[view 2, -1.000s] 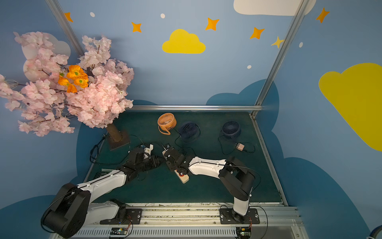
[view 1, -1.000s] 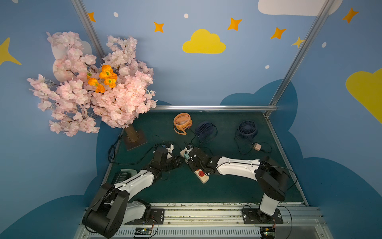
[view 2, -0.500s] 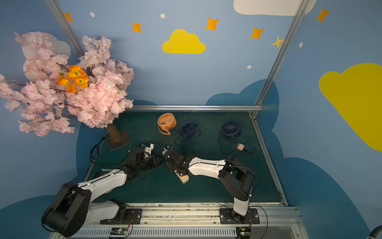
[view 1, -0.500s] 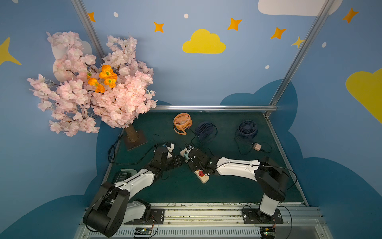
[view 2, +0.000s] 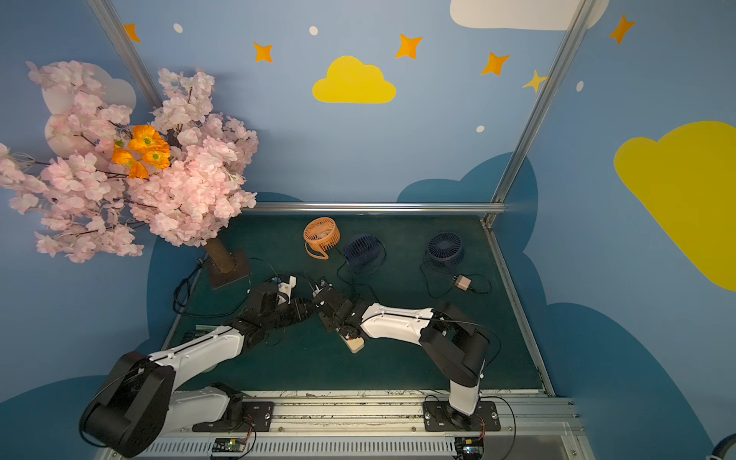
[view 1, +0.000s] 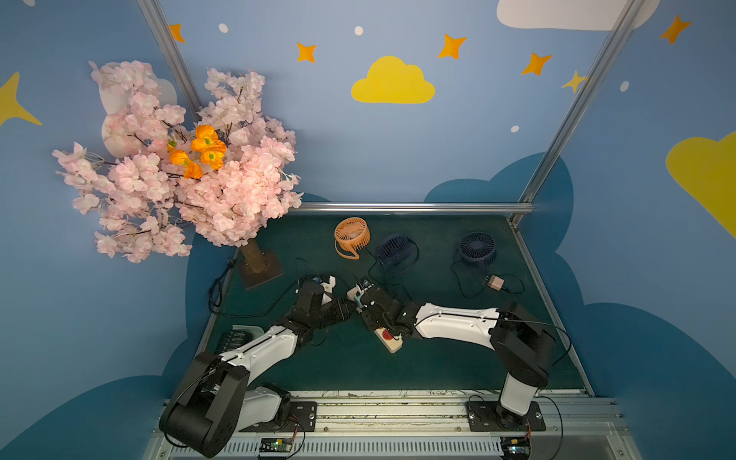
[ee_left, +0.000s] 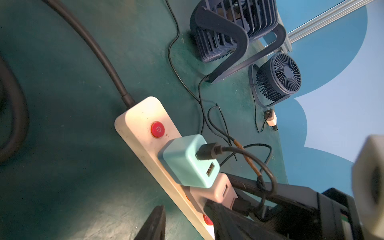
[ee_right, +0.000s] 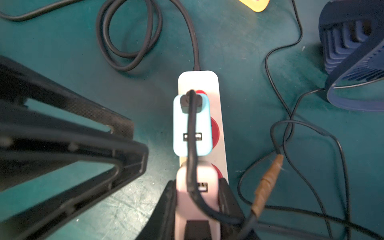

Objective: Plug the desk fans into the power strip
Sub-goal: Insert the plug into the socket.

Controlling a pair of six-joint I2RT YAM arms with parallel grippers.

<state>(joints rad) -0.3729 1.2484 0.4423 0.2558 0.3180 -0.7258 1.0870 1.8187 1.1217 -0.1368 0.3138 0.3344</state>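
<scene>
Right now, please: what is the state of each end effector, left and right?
Left end effector: holds nothing; open or shut cannot be told.
Right end effector: closed on the pale pink adapter at the power strip.

Power strip (ee_left: 143,137): smooth cream plastic w/ slight sheen, a few dark specks; its cord (ee_left: 97,54) matt black rubber. Surface (ee_right: 239,41) is matt green, scuffed & scratched. Blue charger (ee_left: 187,162) smooth plastic; fan (ee_left: 278,76) matt navy ribbed plastic.

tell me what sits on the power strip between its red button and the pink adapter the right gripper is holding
A light blue USB adapter plugged into the power strip, between the red button and the pink adapter; clearest in the left wrist view.
</scene>
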